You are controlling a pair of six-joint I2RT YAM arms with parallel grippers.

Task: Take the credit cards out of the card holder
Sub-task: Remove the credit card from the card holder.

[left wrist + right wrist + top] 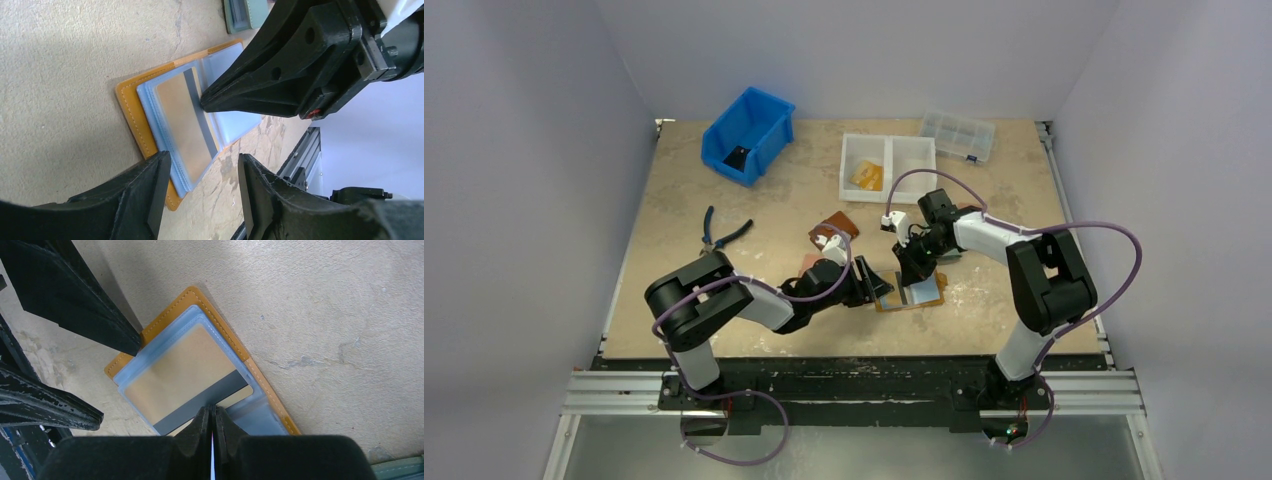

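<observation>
On card holder (222, 327), right tool's (212, 412) tip

The left arm (764, 300) and right arm (994, 235) meet over an open mustard-orange card holder (919, 296). A blue plastic bin (749, 133) stands behind.

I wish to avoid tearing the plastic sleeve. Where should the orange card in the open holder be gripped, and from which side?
Grip the orange card by its grey-striped edge, coming from the fold side of the card holder, where the right gripper has its tips. It lies flat in the clear sleeve, and only that edge looks free; the others sit inside plastic.
</observation>
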